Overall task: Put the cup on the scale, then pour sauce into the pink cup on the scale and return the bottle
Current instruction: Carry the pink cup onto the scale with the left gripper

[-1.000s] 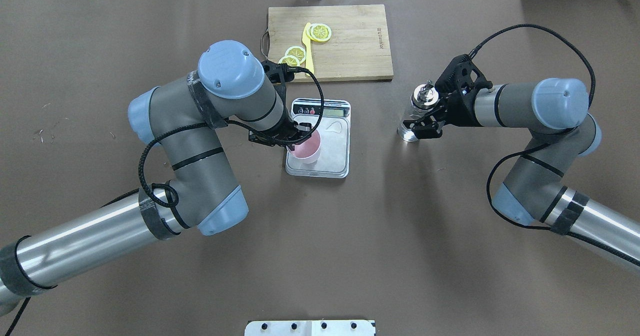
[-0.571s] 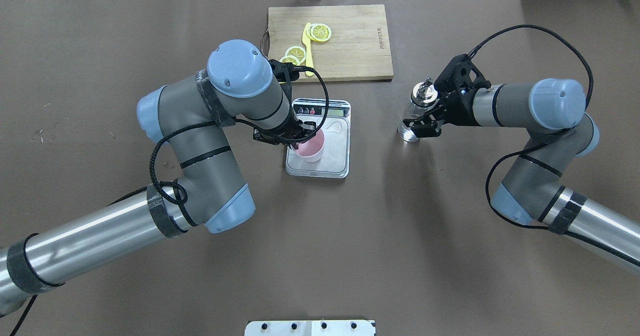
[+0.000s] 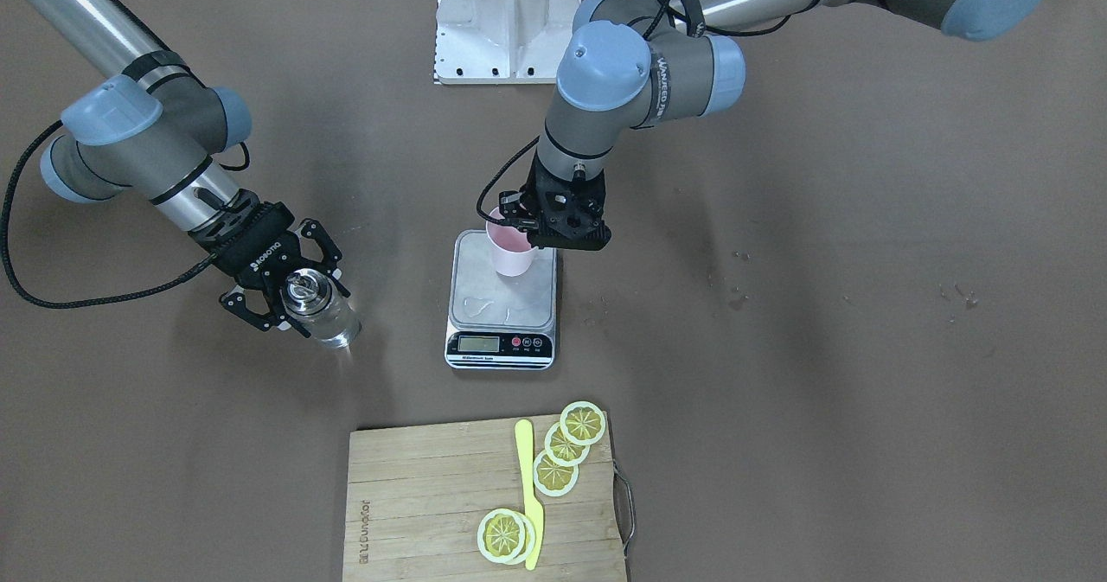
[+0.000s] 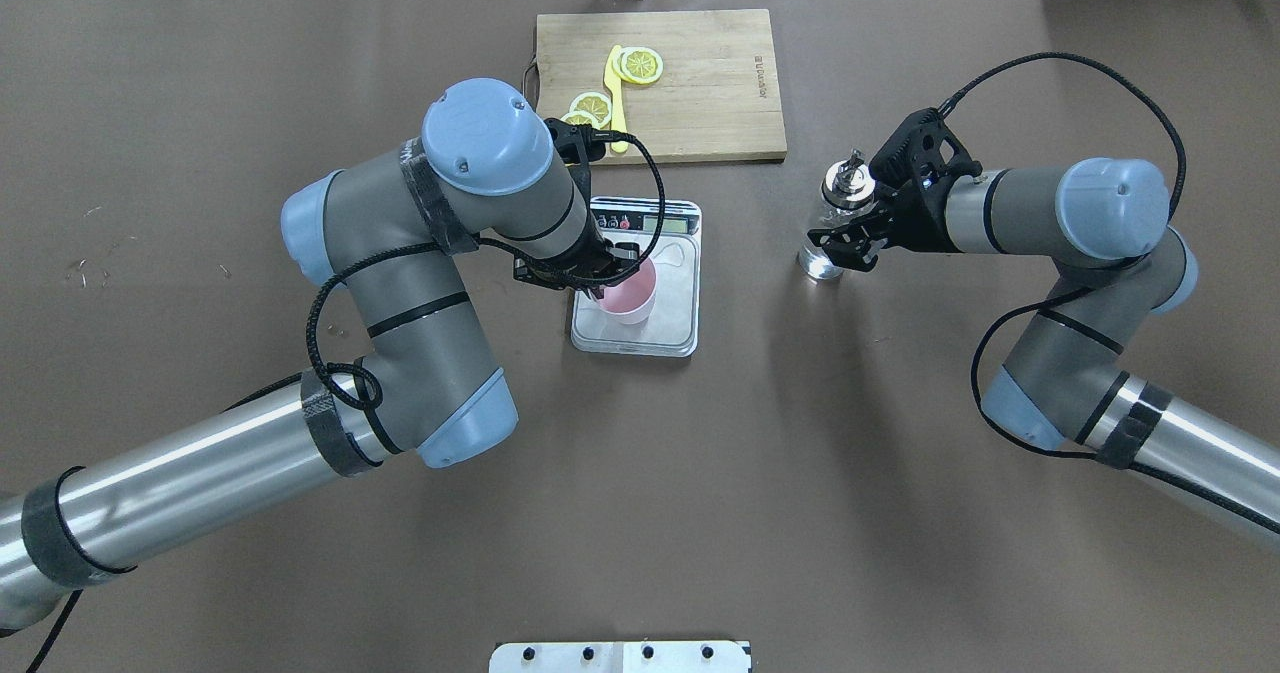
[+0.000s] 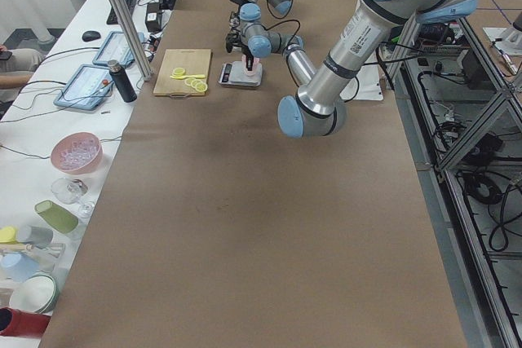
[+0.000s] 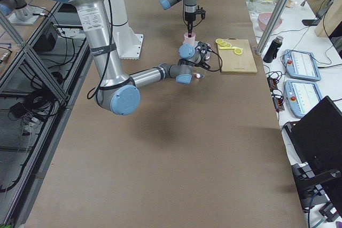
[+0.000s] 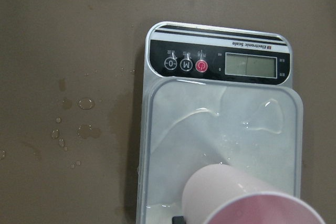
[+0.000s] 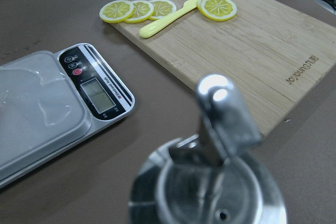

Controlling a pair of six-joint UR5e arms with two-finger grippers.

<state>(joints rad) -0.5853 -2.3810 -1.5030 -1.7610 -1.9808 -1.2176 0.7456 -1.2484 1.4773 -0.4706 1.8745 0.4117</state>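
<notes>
The cup is held over the scale, at the platform's end away from the display, with its rim pinched by the left gripper, whose jaws are closed on it. One finger seems to be inside the rim, but the fingertips are largely hidden by the gripper body. Whether the cup's base touches the platform cannot be told, and in the left wrist view the rim is cut off at the bottom edge. A wet film is seen on the platform, and the display reading cannot be made out. The bottle stands on the table, well apart from the scale on the robot's right, and is straddled by the right gripper. It cannot be told whether its pads press the glass. The sauce cannot be distinguished from the glass. A board lies just beyond the scale's display end.
</notes>
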